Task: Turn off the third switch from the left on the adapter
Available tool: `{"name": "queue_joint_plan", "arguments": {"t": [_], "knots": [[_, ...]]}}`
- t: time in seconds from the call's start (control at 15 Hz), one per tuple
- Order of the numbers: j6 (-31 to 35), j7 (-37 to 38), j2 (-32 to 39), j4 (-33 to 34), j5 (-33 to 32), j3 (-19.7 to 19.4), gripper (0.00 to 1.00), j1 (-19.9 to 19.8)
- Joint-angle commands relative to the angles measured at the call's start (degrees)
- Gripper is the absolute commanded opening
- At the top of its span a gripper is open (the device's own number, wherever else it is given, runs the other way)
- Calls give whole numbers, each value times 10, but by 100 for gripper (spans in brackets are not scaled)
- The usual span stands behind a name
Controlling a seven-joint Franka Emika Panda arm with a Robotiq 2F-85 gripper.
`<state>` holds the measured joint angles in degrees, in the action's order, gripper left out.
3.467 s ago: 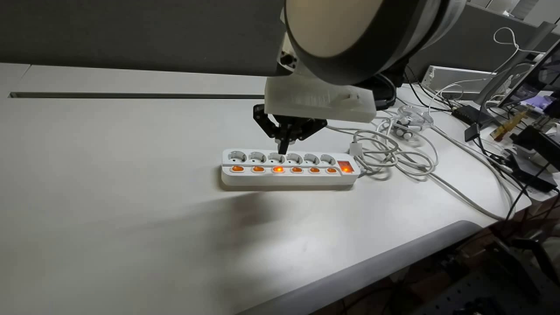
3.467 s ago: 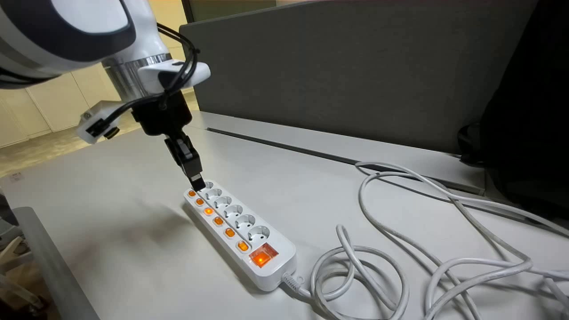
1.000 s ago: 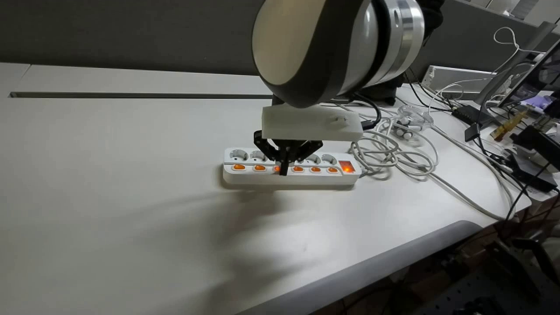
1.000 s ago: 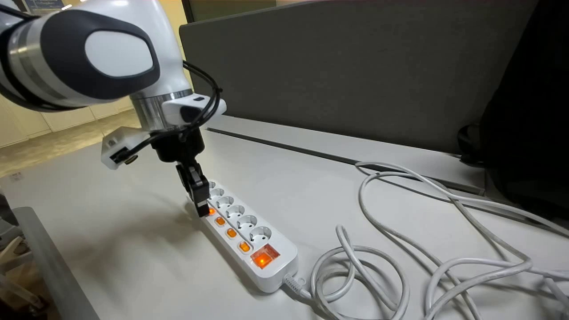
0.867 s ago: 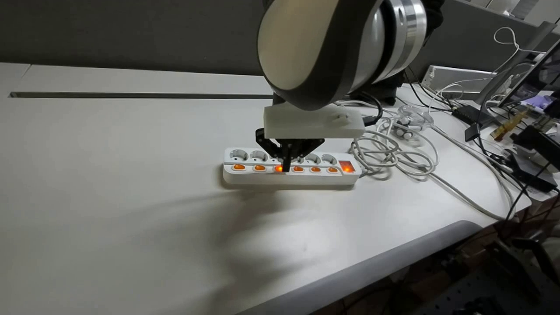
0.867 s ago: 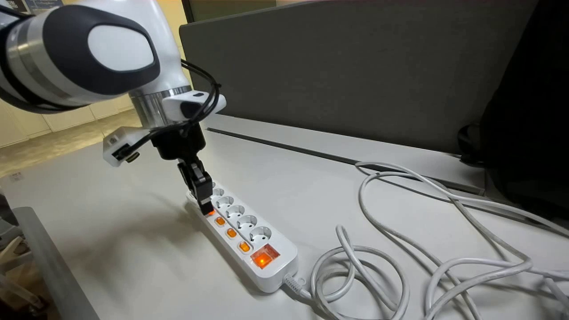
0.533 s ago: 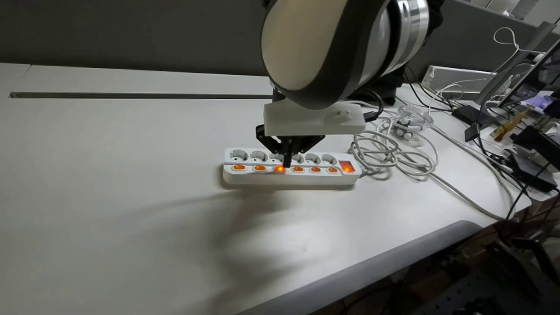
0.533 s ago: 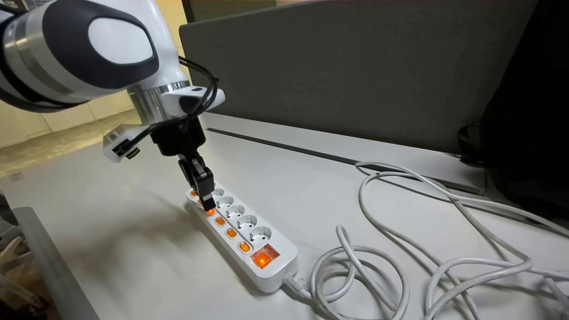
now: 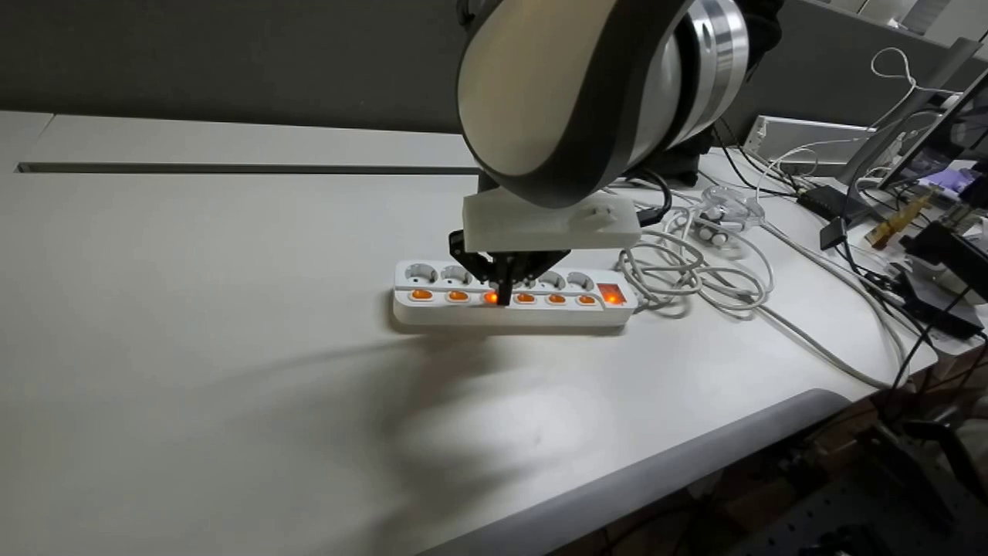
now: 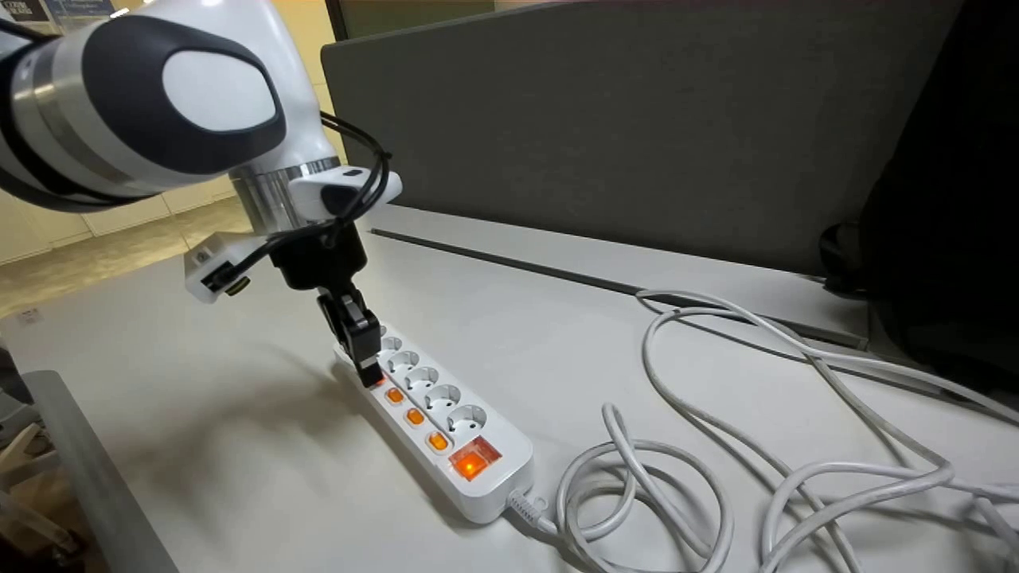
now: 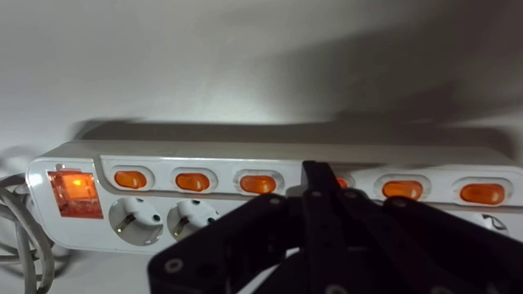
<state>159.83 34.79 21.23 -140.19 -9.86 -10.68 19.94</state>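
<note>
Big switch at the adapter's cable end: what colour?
The big switch is orange-red, glowing brighter orange in one half; best seen in the wrist view.

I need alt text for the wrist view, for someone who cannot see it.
A closed black end effector reaches over a white power strip, hiding most of the third small orange switch from the right; contact is unclear. Five similar switches show in the row, with a larger lit switch and pale cables at the left end.

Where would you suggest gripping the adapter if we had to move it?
I'd pinch the adapter from above, across its narrow width, probably near the end opposite the cable: it lies flat, with both long sides exposed.
</note>
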Motion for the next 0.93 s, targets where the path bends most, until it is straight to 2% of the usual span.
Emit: {"name": "queue_joint_plan", "arguments": {"t": [0.0, 0.27, 0.53, 0.87], "knots": [[8, -2, 8, 5, 13, 15, 0, -18], [0, -28, 17, 11, 53, 39, 0, -47], [-23, -90, 31, 25, 131, 80, 0, -96], [-98, -108, 36, 49, 187, 102, 0, -124]]}}
